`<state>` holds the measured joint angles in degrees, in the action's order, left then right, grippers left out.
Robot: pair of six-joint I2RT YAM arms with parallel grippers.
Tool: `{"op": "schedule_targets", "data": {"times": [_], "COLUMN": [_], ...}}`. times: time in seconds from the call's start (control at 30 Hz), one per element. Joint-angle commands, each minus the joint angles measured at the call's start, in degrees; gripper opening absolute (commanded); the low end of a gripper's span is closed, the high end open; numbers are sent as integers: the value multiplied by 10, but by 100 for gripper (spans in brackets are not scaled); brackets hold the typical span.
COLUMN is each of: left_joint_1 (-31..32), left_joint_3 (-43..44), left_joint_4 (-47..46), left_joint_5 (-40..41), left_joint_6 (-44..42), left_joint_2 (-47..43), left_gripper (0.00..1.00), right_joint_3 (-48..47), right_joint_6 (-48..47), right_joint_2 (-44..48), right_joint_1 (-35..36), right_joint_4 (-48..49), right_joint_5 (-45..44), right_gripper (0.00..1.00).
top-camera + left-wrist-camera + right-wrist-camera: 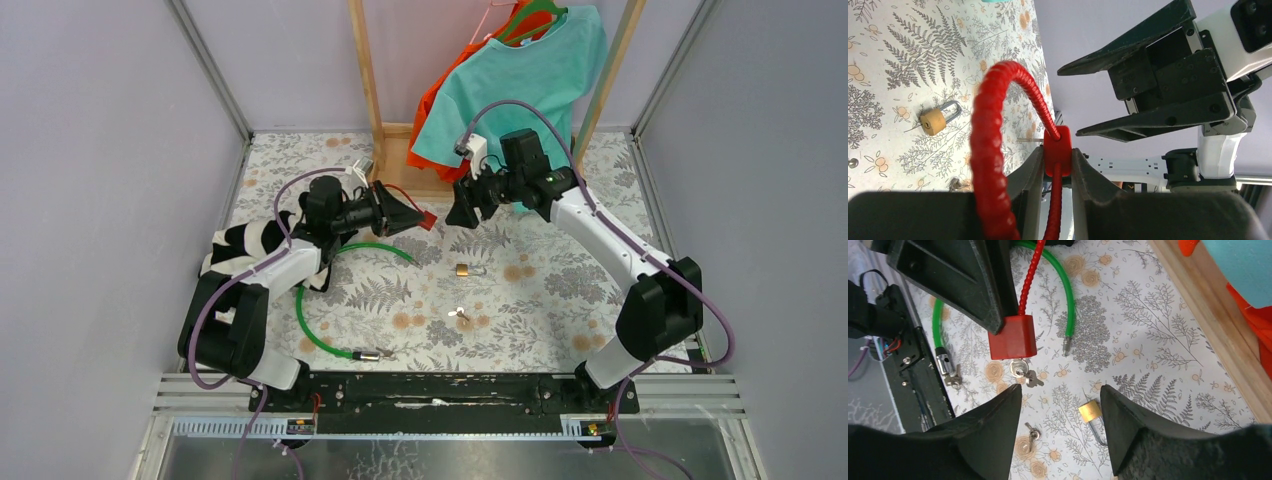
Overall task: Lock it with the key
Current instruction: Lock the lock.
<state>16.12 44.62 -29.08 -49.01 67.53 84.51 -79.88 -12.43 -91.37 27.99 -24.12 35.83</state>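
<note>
The surface (560,290) is covered with a floral sheet. A wooden rack (366,80) stands at its far edge and carries a teal shirt (530,80) with an orange garment (436,100) behind it. A striped cloth (245,245) lies under the left arm.

Left claw (410,213): raised above the surface, closed on the square body of the red cable lock (1012,337). The jaws press on two opposite faces of the body, and the ribbed red cable loops back over the claw.

Right claw (458,212): raised, facing the left claw, just beside the lock body. Its jaws stand well apart and hold nothing.

A green cable lock (1072,300) lies curved on the surface below the left arm.

A brass padlock (464,270) lies flat on the surface between the two arms.

The key (1020,369) projects from the end of the red lock body, nearest the right claw. A loose key (461,316) lies near the padlock
</note>
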Motion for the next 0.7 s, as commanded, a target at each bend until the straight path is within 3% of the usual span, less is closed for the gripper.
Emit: {"op": "schedule_targets", "data": {"times": [0.0, 0.3, 0.67], "left_joint_1": [-3, -2, -3], "left_joint_3": [25, 37, 34], "left_joint_4": [-34, -26, -35], "left_joint_5": [-32, -42, -44], "left_joint_6": [-9, 3, 15], "left_joint_2": [0, 7, 6], "left_gripper": [0, 0, 0], "right_joint_3": [-28, -25, -39], "right_joint_6": [8, 28, 11], "right_joint_2": [31, 12, -11], "right_joint_1": [-6, 4, 27], "right_joint_4": [-6, 1, -2], "right_joint_5": [65, 111, 74], "right_gripper": [67, 74, 62]}}
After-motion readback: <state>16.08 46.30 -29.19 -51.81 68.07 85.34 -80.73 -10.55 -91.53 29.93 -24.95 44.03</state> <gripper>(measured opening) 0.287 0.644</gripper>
